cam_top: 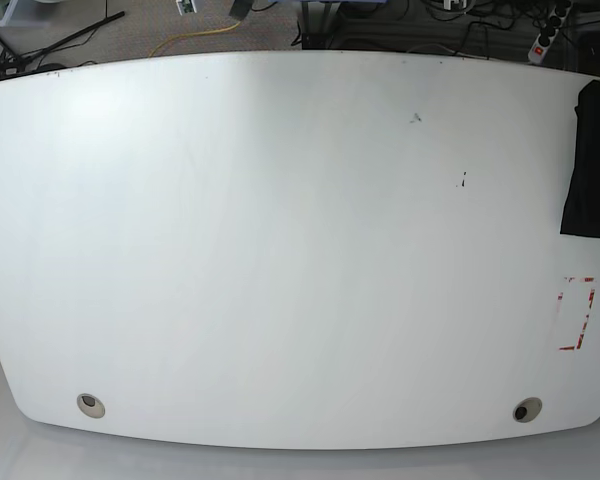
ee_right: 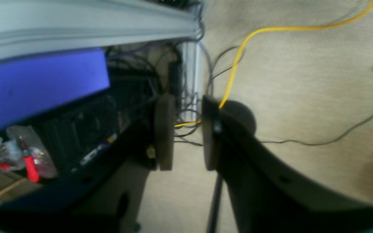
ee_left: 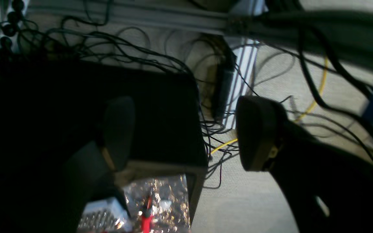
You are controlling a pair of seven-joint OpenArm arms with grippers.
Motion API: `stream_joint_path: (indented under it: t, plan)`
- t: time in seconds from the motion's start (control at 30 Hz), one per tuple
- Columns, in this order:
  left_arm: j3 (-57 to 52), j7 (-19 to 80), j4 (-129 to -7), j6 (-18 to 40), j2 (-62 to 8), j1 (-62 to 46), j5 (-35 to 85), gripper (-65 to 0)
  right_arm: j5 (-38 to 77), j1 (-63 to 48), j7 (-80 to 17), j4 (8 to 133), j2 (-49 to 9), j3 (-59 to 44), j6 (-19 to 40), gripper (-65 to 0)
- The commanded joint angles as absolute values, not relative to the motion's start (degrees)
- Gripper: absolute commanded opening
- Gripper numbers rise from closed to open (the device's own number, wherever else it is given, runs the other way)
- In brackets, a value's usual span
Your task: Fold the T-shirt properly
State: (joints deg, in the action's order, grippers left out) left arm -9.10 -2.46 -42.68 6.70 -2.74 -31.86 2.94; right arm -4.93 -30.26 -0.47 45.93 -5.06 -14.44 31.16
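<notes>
**Both arms off the table, shirt lying at the far right edge**

Left wrist view: the left gripper point(ee_left: 183, 132) is hanging over the floor with its jaws spread wide and nothing between them. One pad point(ee_left: 119, 131) is showing left of centre against a dark box point(ee_left: 86, 113), the other at centre right. Tangled black cables point(ee_left: 125, 51) are running across the upper frame (the picture is blurred).

Right wrist view: the right gripper point(ee_right: 188, 132) is standing with its jaws a narrow gap apart, gripping nothing. A yellow cable point(ee_right: 270, 29) is curving from the upper right down behind them.

Base view: neither arm is showing. The T-shirt point(cam_top: 592, 160) is lying at the right edge of the white table point(cam_top: 280, 250), cut off by the frame. A red dashed rectangle point(cam_top: 577, 313) is sitting below it.
</notes>
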Motion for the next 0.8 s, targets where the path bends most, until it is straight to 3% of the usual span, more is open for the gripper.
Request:
stream_joint_path:
  t: [0.0, 0.1, 0.13, 0.2, 0.77]
  plan:
    - [-9.1, -2.2, -39.2, 3.6, -3.1, -31.0, 2.9, -20.0, -5.0, -29.9, -0.3, 43.3, -5.6, -13.8, 30.6, -52.0]
    - [-7.3, -2.0, -32.6, 1.5, -4.6, -25.7, 2.9, -19.7, -5.0, -27.5, -0.3, 40.7, -5.4, -13.6, 27.9, -52.0]
    - [1.2, -2.3, -18.9, 2.2, -5.8, -16.7, 3.2, -19.9, -5.1, -22.1, -0.3, 34.5, -5.5, -13.5, 26.3, -52.0]
    - [3.3, -2.3, -16.0, 2.9, -5.8, -14.5, 3.3, -19.9, -5.1, -20.4, -0.3, 32.3, -5.6, -13.5, 26.3, -51.8]
    - [4.1, -0.7, -11.1, 2.9, -5.8, -9.2, 2.9, -19.9, -5.0, -14.6, -0.2, 25.1, -5.7, -13.6, 23.7, -51.4]
